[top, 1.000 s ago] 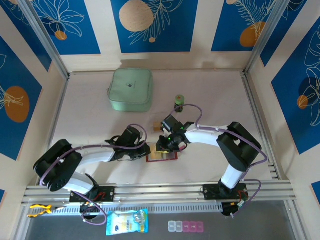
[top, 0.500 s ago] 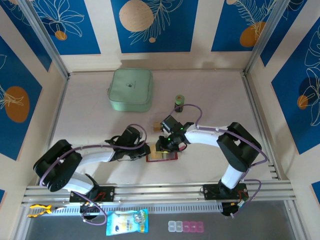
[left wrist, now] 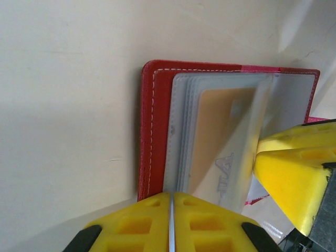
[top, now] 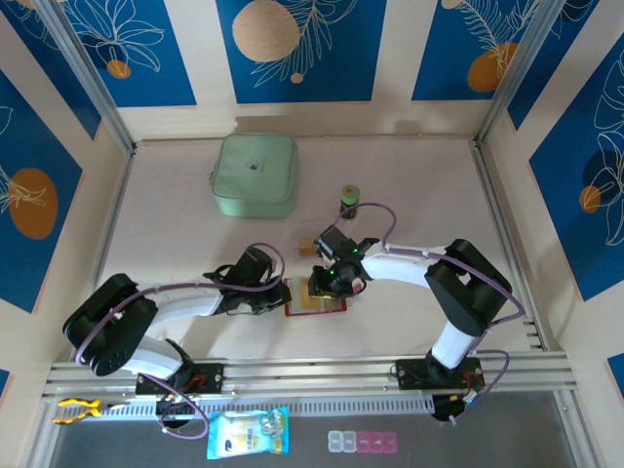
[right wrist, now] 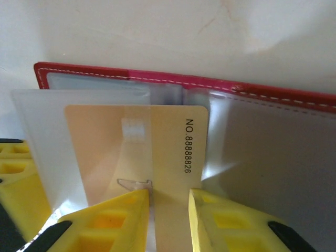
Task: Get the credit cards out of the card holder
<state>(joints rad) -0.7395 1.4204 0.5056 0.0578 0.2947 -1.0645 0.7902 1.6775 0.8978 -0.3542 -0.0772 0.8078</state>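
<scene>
- Your left end effector (left wrist: 170, 198) is squeezed together on the clear pocket (left wrist: 181, 136) of the card holder (left wrist: 152, 131).
- The card holder lies flat on the counter (left wrist: 68, 105), in the same spot as a second ago.
- Your right end effector (right wrist: 169, 195) has its tips a little apart at the orange credit card (right wrist: 136, 142).

The orange-tan credit card (right wrist: 100, 152) carries black print along its right edge, reading "NO.88888826". From the left wrist, faint raised letters show near that card's lower edge through a clear pocket (left wrist: 184, 131), perhaps ending "IA", too blurred to confirm.
</scene>
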